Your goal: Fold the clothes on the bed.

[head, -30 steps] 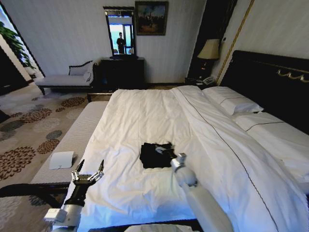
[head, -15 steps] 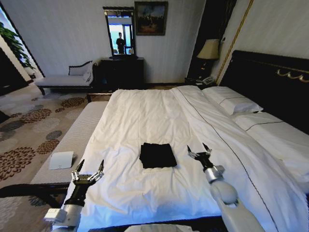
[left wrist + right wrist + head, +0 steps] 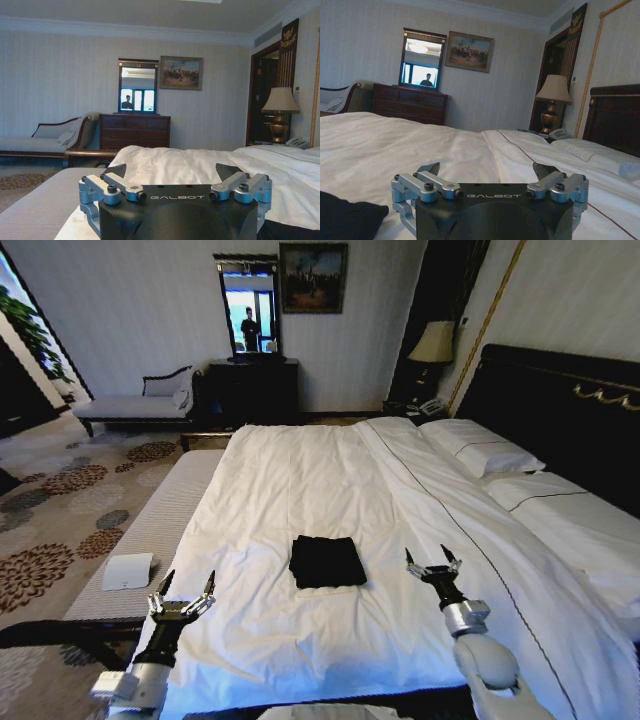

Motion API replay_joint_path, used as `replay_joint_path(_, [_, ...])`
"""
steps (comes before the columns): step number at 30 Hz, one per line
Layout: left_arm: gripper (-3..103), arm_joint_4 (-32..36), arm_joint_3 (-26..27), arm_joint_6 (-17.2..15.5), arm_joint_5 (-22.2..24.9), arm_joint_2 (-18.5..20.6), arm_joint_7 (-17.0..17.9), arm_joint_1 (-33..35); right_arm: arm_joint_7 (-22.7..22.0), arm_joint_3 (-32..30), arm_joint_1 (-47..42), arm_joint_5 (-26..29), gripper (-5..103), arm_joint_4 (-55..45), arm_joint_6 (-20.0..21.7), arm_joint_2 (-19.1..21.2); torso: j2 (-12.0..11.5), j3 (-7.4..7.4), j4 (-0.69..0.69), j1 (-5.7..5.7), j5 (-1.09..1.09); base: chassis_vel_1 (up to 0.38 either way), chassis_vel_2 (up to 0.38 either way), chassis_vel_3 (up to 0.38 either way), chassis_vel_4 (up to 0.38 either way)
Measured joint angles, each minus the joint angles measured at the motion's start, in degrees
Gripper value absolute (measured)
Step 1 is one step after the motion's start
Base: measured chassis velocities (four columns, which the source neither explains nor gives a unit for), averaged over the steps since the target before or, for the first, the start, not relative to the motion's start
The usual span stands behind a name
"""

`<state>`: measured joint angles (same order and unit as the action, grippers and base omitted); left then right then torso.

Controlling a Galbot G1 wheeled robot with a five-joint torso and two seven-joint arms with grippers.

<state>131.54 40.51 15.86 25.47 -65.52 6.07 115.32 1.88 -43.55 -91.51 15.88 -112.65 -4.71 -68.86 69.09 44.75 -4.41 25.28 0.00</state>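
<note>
Nearest the camera, left gripper (image 3: 182, 592) at the bed's (image 3: 300, 470) near-left corner and right gripper (image 3: 432, 561) over the duvet both hold fingers spread, empty; between them and slightly farther, the black clothes (image 3: 326, 561) lie folded flat on the white duvet.

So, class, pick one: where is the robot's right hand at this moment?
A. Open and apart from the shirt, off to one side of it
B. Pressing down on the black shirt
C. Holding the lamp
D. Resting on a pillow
A: the right hand hovers open over the white bed, clear of the folded black shirt.
</note>
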Motion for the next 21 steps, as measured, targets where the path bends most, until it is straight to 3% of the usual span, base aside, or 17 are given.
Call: replay_joint_path(21, [100,0.0,0.0,0.0,0.0,0.0,0.0,0.0,1.9,-1.8,-5.5,0.6,100,-0.4,-3.0,-0.5,0.0,0.00,0.00,0.00,0.00,0.000,0.000,0.000,0.000])
